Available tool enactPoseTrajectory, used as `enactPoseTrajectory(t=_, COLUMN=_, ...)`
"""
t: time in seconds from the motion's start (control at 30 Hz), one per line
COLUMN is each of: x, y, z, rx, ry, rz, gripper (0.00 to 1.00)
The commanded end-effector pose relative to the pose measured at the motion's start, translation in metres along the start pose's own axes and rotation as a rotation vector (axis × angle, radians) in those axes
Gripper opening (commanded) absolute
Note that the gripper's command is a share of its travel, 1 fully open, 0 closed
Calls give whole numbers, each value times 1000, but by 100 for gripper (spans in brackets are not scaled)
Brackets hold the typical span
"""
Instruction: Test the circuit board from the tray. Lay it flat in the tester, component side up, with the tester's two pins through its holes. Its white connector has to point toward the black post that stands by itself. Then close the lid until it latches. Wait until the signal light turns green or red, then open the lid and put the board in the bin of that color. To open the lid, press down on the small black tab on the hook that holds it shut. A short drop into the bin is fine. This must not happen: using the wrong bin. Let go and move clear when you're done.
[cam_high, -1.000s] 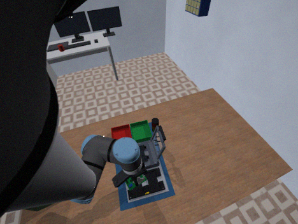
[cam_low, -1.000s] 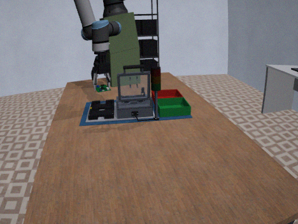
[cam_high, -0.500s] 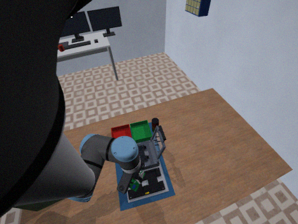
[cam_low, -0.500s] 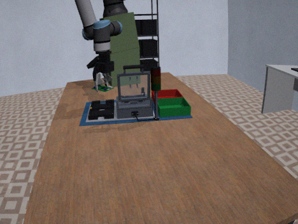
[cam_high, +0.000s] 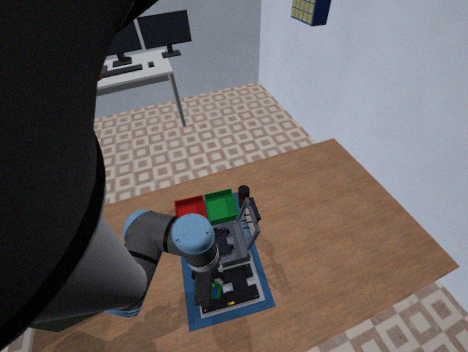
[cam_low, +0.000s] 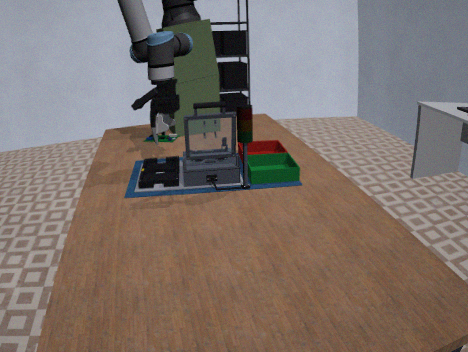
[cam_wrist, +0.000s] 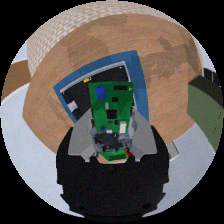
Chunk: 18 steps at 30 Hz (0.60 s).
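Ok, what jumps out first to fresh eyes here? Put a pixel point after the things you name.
The green circuit board (cam_high: 216, 290) (cam_low: 162, 138) (cam_wrist: 111, 107), gripped in the air by the gripper (cam_high: 212, 287) (cam_low: 161, 137) (cam_wrist: 111, 108) above the table. Then the tester's raised lid (cam_high: 254, 235) (cam_low: 187, 137), and the red bin (cam_high: 189, 199) (cam_low: 270, 150) beside the green bin (cam_high: 221, 207) (cam_low: 273, 174).

The gripper (cam_high: 218, 283) (cam_low: 161, 134) (cam_wrist: 111, 108) is rotated relative to its earlier orientation, its fingers now overlapping in the exterior view. The circuit board (cam_high: 216, 291) (cam_low: 162, 139) (cam_wrist: 111, 102) turns with it and appears farther right in the top view.
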<state>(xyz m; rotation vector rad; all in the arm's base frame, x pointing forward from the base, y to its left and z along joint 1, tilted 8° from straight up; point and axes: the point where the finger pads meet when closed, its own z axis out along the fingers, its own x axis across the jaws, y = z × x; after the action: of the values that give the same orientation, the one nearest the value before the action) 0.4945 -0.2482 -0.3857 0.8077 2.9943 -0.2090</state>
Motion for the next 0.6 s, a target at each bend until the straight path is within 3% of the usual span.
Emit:
enactPoseTrajectory(t=0.0, x=0, y=0, z=0, rx=-3, ry=-2, rz=-89, gripper=39)
enactPoseTrajectory(t=0.57, x=0, y=0, z=0, rx=-3, ry=-3, rz=-280, gripper=39)
